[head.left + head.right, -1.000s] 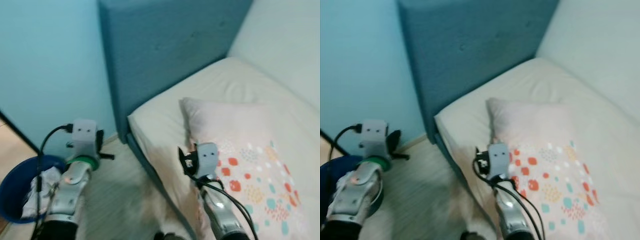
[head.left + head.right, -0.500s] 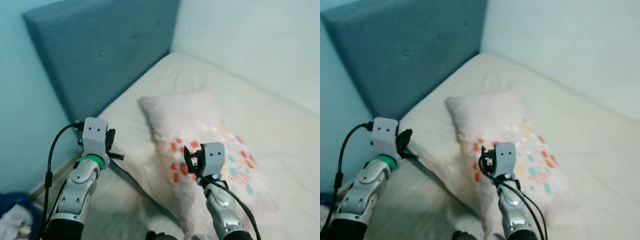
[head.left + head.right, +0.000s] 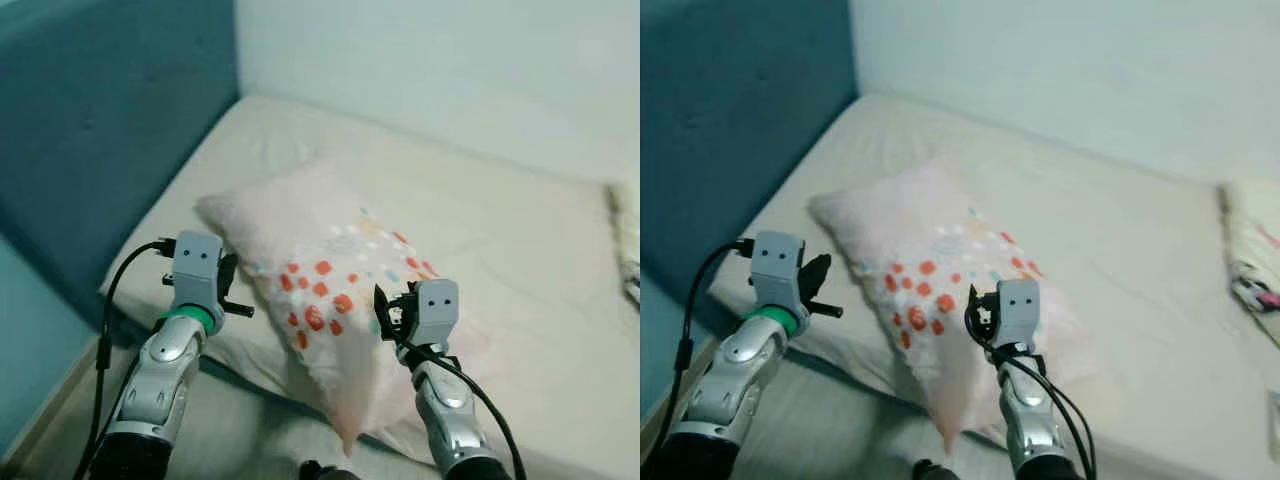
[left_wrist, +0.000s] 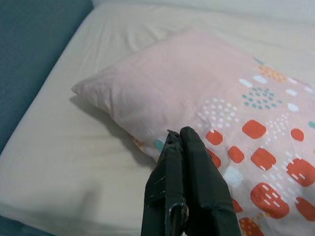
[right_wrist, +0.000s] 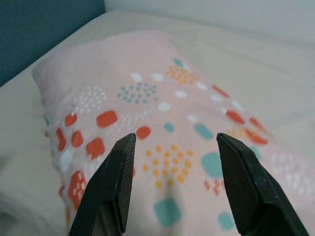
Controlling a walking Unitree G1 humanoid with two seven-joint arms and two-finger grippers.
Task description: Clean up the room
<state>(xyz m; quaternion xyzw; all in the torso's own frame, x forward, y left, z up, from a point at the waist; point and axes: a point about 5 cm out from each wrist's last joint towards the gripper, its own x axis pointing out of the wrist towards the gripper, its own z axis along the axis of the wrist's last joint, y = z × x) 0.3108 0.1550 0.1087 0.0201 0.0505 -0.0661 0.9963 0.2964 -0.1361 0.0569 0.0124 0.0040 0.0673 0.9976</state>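
A pale pink pillow (image 3: 320, 285) with red, teal and orange dots lies askew across the near side of the bed (image 3: 480, 230). Its near corner hangs over the mattress edge. My left gripper (image 3: 232, 292) hovers just left of the pillow, fingers (image 4: 189, 162) pressed together and holding nothing. My right gripper (image 3: 388, 312) is raised over the pillow's near right part. In the right wrist view its two fingers (image 5: 120, 167) stand wide apart above the dotted fabric (image 5: 162, 128).
A blue padded headboard (image 3: 90, 130) rises on the left, and a pale wall (image 3: 450, 60) runs behind the bed. At the far right edge of the mattress lies a second patterned soft item (image 3: 1248, 250). A strip of floor (image 3: 250, 430) shows below the mattress.
The camera has swung right: the blue basket has left the view, and the bed and pillow now sit in the middle. Both arms stay raised in front.
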